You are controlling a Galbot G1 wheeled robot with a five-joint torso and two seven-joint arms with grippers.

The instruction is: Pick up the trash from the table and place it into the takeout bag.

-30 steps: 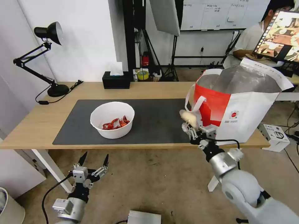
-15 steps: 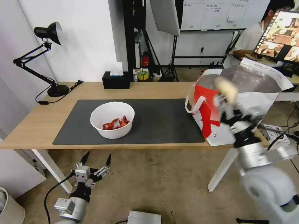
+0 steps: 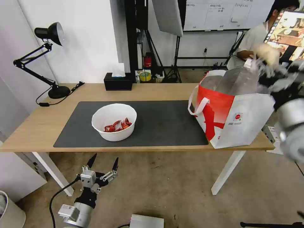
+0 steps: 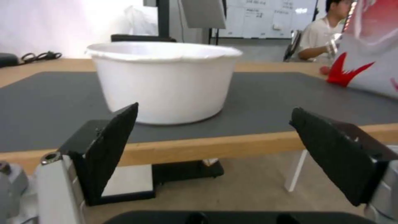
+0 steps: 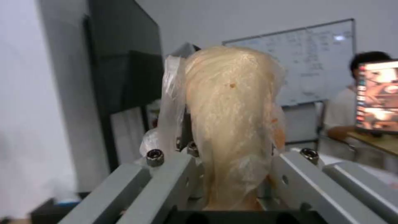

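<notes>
above the takeout bag (image 3: 240, 117), right end effector (image 3: 269, 60) seemingly clamps the beige ball (image 5: 232, 124).

Right claw (image 3: 269, 61) + beige ball (image 3: 267, 53): motion-blurred; bag (image 3: 243, 120) interior hidden.

Left gripper (image 4: 215, 149) fingers (image 4: 112, 146) spread below table (image 4: 232, 144) edge, white bowl (image 4: 164, 81) on dark mat (image 4: 269, 96)

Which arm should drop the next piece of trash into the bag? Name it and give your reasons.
Right. The right gripper is already shut on the beige ball, raised beside the takeout bag. The left gripper hangs open below the table edge, holding nothing.
</notes>
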